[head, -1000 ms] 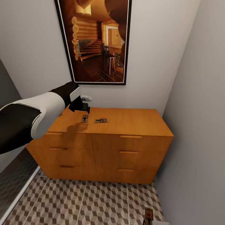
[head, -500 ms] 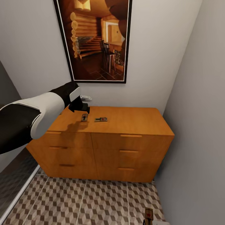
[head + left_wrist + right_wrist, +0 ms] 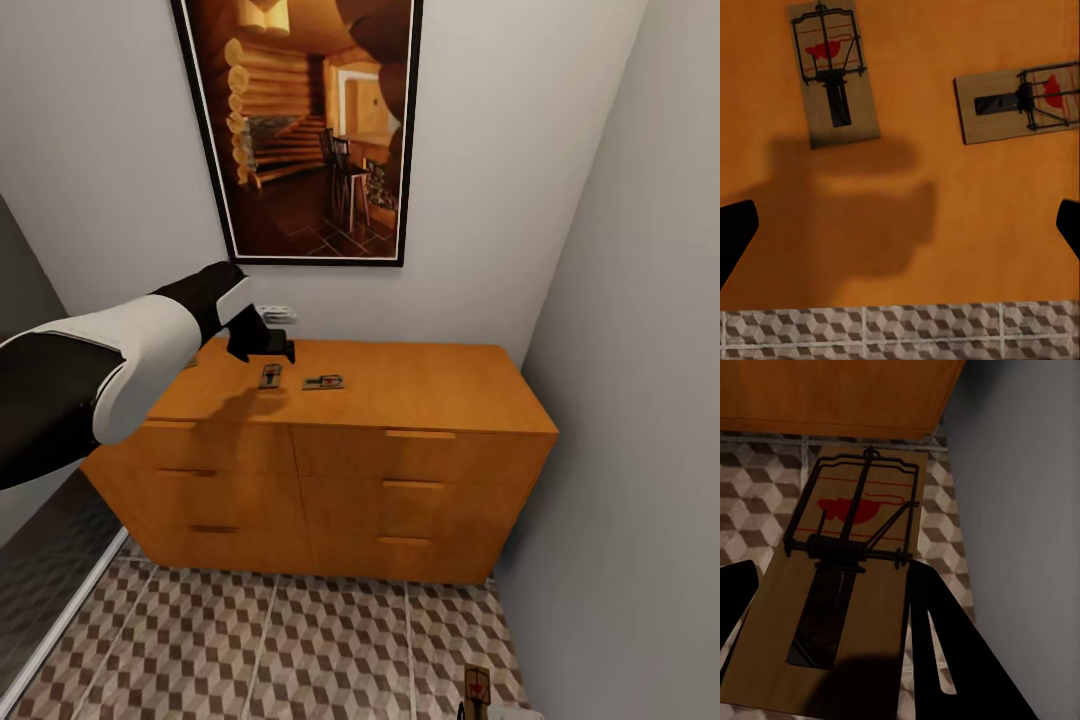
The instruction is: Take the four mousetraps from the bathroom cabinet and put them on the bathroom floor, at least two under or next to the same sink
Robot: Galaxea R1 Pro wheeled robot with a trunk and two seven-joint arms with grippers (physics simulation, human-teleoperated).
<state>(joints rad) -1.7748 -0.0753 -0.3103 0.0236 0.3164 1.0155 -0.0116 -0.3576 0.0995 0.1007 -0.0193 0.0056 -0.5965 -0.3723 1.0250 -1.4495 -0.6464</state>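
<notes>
Three mousetraps on the cabinet, a fourth clamped in the right fingers.

No writing is legible. One mousetrap (image 3: 270, 376) and a second mousetrap (image 3: 324, 382) lie near each other on the cabinet (image 3: 400, 400) top. The left gripper (image 3: 268, 345) hovers above them, fingers spread wide, arm outstretched. The right gripper (image 3: 832, 622) holds a fourth mousetrap (image 3: 844, 577) low over the bathroom floor (image 3: 300, 650).

Bare cabinet top (image 3: 440, 385) right of two mousetraps (image 3: 323, 382); grey walls (image 3: 620, 330) hem it.
</notes>
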